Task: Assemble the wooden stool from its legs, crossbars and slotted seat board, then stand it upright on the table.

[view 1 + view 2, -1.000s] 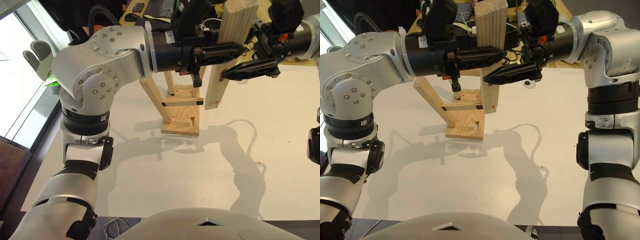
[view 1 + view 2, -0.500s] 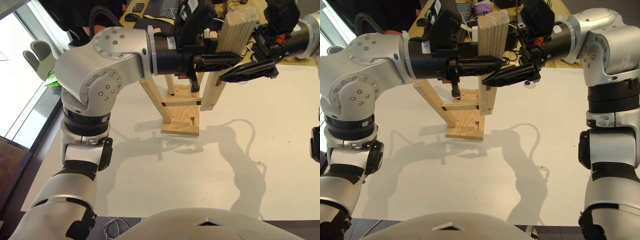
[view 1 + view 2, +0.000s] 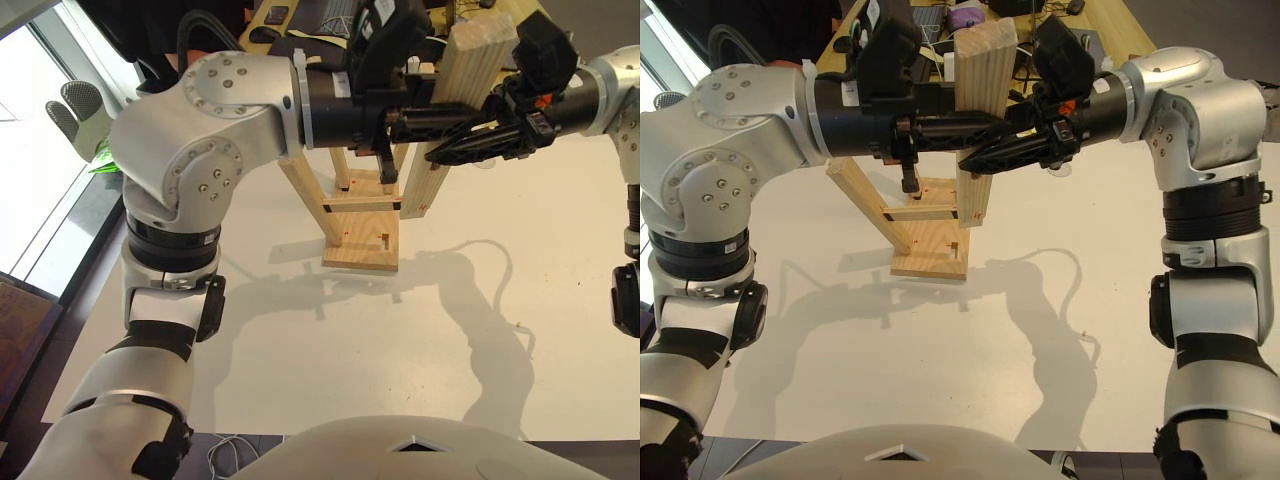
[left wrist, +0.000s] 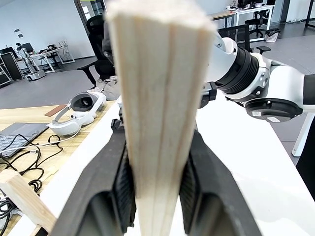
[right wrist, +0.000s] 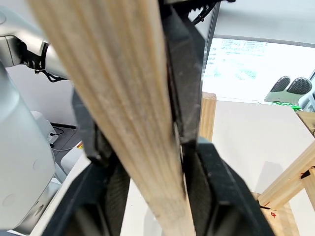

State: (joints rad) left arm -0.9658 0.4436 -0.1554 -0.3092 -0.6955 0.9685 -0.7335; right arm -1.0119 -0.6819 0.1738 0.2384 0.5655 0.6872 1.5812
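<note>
While the left arm is stretching across from the left side, the left gripper (image 3: 468,110) is pinching the loose leg (image 3: 424,185) high up. Its black fingers (image 4: 120,191) are pressing flat against two opposite faces of the wood.

Under that arm, the half-built stool is sitting on the white table (image 3: 300,340). The seat board (image 3: 362,248) is lying flat, and a slanted leg (image 3: 305,190) is rising from its left side. A rear leg (image 3: 341,165) is standing behind, and a crossbar (image 3: 362,203) is bridging across above the board.

Moving right, the loose leg is hanging tilted, its top leaning off to the right. Its lower end is sitting just beside the crossbar's right end, over the seat board's right edge. Whether it is touching there, I cannot tell.

Further right, the right gripper (image 3: 437,155) is sitting at that same loose leg, just below the left gripper. The wood is running straight through it, close on both sides. Whether it is squeezing the leg or merely spread around it, I cannot tell.
</note>
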